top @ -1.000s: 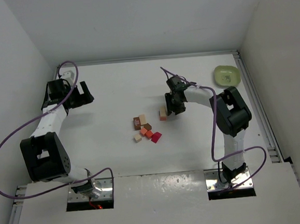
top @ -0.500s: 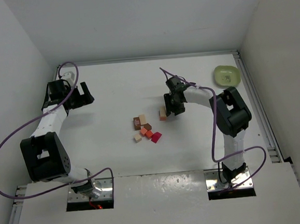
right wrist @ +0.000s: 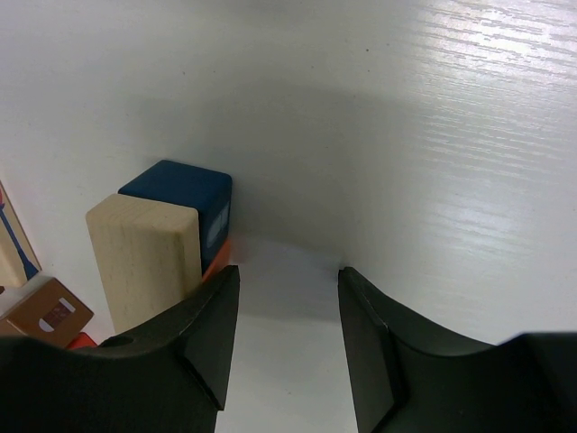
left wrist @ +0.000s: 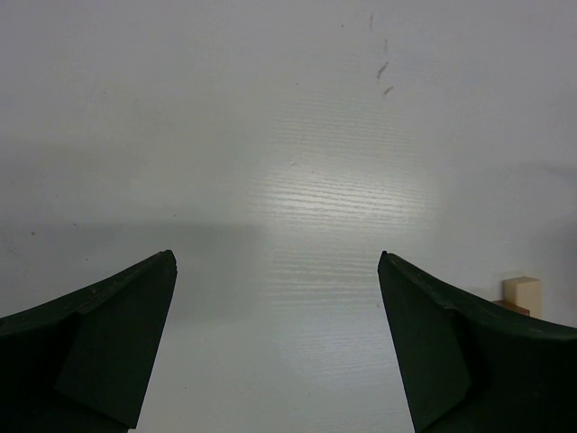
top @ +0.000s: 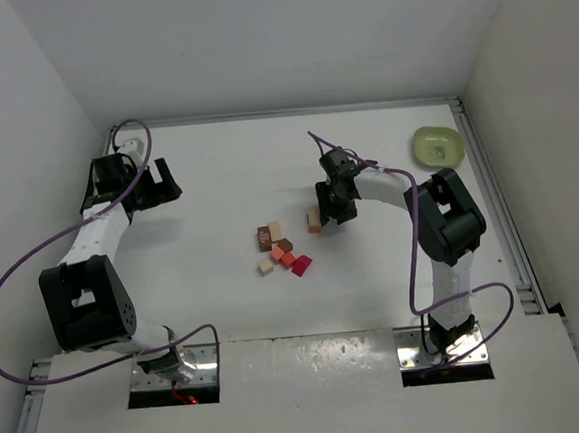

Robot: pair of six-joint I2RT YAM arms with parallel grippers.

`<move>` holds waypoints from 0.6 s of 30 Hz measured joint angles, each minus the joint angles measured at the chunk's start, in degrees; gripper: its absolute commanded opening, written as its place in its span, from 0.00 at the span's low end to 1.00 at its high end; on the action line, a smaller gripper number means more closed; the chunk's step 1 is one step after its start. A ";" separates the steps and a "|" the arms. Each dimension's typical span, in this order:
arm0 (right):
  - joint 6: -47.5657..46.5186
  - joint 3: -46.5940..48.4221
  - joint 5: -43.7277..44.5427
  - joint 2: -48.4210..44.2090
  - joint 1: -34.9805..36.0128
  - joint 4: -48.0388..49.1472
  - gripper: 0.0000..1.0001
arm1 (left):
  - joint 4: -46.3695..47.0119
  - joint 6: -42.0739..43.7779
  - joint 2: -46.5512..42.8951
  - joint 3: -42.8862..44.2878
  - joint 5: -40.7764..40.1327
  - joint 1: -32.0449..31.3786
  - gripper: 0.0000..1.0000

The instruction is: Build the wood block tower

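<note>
The tower (top: 314,220) is a short stack right of the table's middle, a pale block on top and orange at its foot. In the right wrist view it is a tall pale block (right wrist: 144,257) with a dark blue block (right wrist: 180,194) behind it and an orange sliver (right wrist: 216,258) below. My right gripper (top: 330,210) (right wrist: 288,275) stands open just right of it, with only bare table between the fingers. Several loose wood blocks (top: 279,249), red, pink, brown and pale, lie in a cluster nearer the front. My left gripper (top: 168,179) (left wrist: 275,257) is wide open and empty at the far left.
A light green bowl (top: 437,145) sits at the back right corner. White walls close the table on three sides. A brown block (right wrist: 45,311) lies at the left edge of the right wrist view. A pale block (left wrist: 523,294) peeks out behind the left gripper's right finger.
The right gripper's jaws have spread a little wider beside the tower. The left arm and the loose blocks have not moved.
</note>
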 measured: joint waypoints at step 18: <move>0.15 0.02 -0.28 0.00 0.02 0.02 0.51 | 0.00 -0.02 0.00 -0.02 0.00 0.00 1.00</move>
